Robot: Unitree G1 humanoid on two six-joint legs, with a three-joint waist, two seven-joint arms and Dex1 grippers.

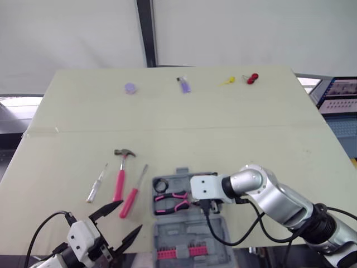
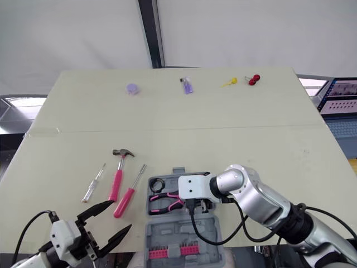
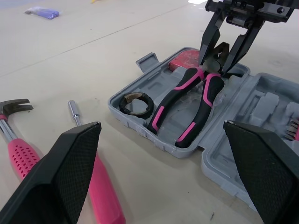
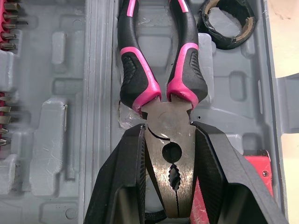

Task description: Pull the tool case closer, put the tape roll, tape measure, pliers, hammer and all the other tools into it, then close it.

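Lower left: left pincer [image 1: 129,215] released, fingers spread over the cream tabletop [image 1: 223,128]. Centre left: pink-handled hammer [image 1: 120,173] lies between clear-handled screwdriver [image 1: 96,183] and pink-handled screwdriver [image 1: 133,192]. Lower centre: open grey plastic tool case [image 1: 184,231] holds black tape roll [image 1: 161,185] and pink-and-black pliers [image 4: 135,74]. Right pincer [image 4: 169,130] is clenched on the pliers' head.

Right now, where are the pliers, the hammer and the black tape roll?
pliers [image 4: 164,119]: right wrist view, on the metal head just past the handles.
hammer [image 1: 119,183]: left eye view, on the pink grip.
tape roll [image 3: 135,112]: left wrist view, on the ring's outer wall.
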